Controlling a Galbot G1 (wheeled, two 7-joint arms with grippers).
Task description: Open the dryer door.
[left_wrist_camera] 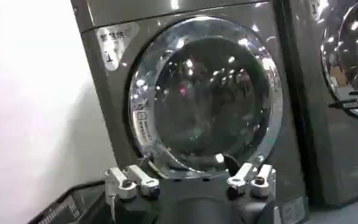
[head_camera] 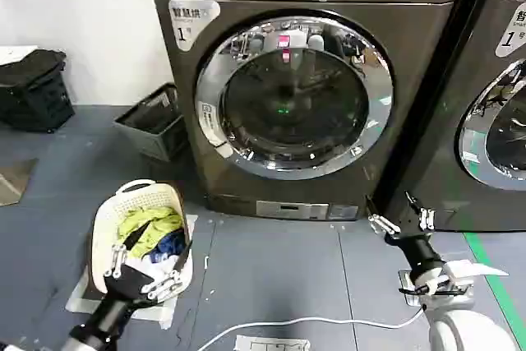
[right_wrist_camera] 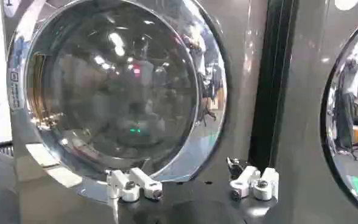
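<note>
Left gripper [head_camera: 148, 265] sits low at near left w/ fingers spread apart, nothing between them, hovering over a white laundry basket [head_camera: 123, 207] holding yellow-green and blue clothes [head_camera: 154, 232]. Right gripper [head_camera: 401, 218] at near right, fingers also spread and empty, above the grey floor [head_camera: 271, 269], just in front of the dryer's lower right corner and apart from it. White cable [head_camera: 304, 322] runs across floor btwn the two arms. Farther back, dryer [head_camera: 181, 88] stands center, dark bronze-grey, white "1" sticker [head_camera: 187, 20] at upper left, small silver panel [head_camera: 306, 210] at base. Dryer door [head_camera: 246, 55] is shut flush against the front, chrome ring around dark glass; neither gripper touches it. Dark crate [head_camera: 156, 125] on floor beside dryer's left side. Neighbouring machine [head_camera: 493, 104] at far right, black crate [head_camera: 33, 88] far left by the wall.
</note>
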